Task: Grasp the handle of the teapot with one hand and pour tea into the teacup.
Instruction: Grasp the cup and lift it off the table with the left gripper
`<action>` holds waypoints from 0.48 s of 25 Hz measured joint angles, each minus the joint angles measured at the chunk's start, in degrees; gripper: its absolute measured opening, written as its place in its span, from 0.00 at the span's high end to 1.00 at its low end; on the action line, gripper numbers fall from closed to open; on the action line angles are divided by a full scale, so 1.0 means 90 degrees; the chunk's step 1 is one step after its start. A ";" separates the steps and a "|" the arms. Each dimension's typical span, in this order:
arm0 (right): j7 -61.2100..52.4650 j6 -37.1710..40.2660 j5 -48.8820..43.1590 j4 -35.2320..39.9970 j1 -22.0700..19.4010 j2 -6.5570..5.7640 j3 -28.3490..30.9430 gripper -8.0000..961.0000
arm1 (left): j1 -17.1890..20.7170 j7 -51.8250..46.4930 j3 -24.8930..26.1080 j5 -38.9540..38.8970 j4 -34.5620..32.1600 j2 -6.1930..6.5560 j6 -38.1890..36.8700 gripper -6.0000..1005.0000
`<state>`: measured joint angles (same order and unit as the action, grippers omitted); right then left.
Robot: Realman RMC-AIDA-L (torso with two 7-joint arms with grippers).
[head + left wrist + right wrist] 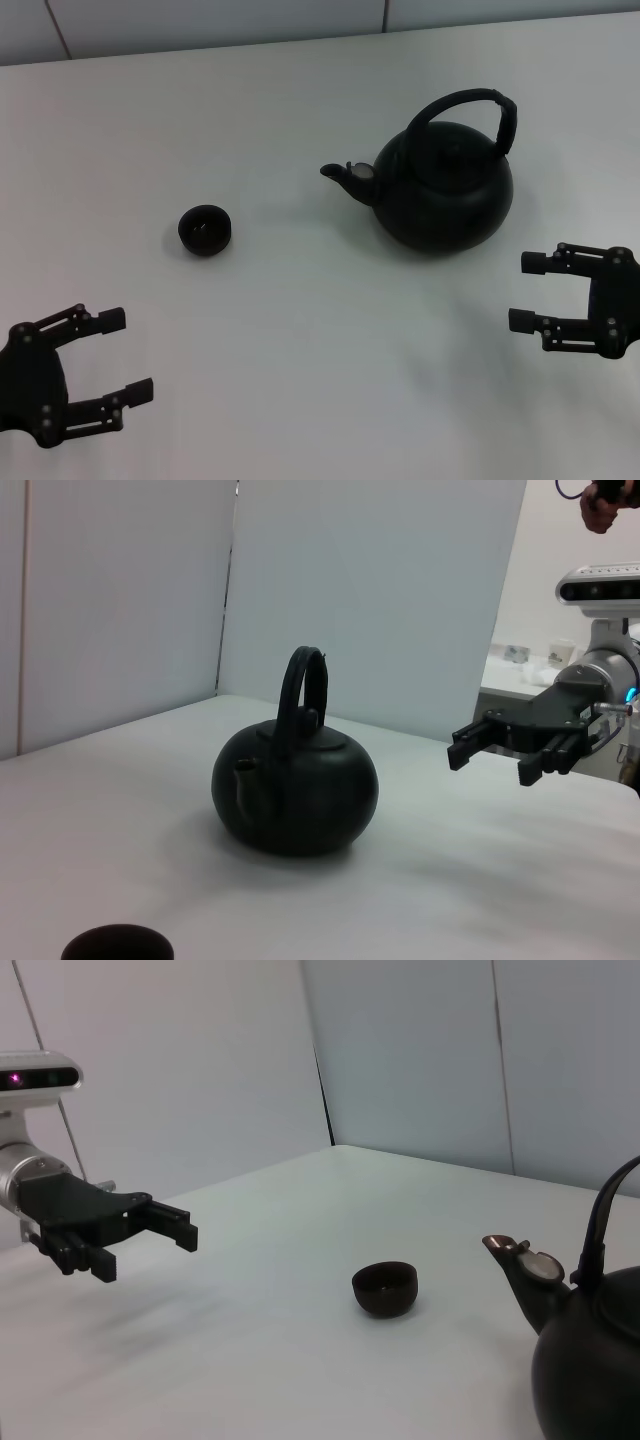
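Teapot (445,195) upright w/ spout toward teacup (205,230); both claws apart, L (118,355) & R (527,292) near corners.

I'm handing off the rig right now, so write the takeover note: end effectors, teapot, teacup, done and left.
Left end effector: open, empty, near the table's front left.
Right end effector: open, empty, front right, just short of the teapot.
Teapot upright on the table, handle untouched, spout toward the teacup, which stands apart to its left.
Done: nothing yet.
Left: grasp handle, lift, pour into teacup.

White table (300,380), pale wall panels (370,590) behind, cluttered counter (525,670) far off
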<state>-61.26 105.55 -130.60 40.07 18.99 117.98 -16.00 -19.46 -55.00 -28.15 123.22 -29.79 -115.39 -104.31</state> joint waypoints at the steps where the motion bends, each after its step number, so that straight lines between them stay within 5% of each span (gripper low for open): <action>1: 0.0000 0.0000 0.0000 0.0001 0.0000 0.0000 0.0000 0.22 | -0.0003 0.0000 0.0001 0.0000 0.0000 -0.0011 0.0005 0.15; 8: 0.0000 0.0000 0.0007 0.0002 0.0000 0.0006 0.0023 0.22 | -0.0011 0.0012 0.0245 -0.0016 -0.0016 -0.0150 0.0113 0.15; 10: 0.0000 0.0000 0.0017 0.0006 0.0001 0.0006 0.0022 0.22 | -0.0054 0.0032 0.0949 -0.0066 0.0035 -0.0304 0.0569 0.15; 12: 0.0000 0.0000 0.0049 0.0010 0.0007 0.0007 0.0022 0.22 | -0.0054 0.0032 0.0949 -0.0066 0.0035 -0.0304 0.0569 0.15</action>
<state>-61.26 105.55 -130.16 40.16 19.05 118.04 -15.80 -19.95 -54.71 -19.61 122.63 -29.47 -118.12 -99.19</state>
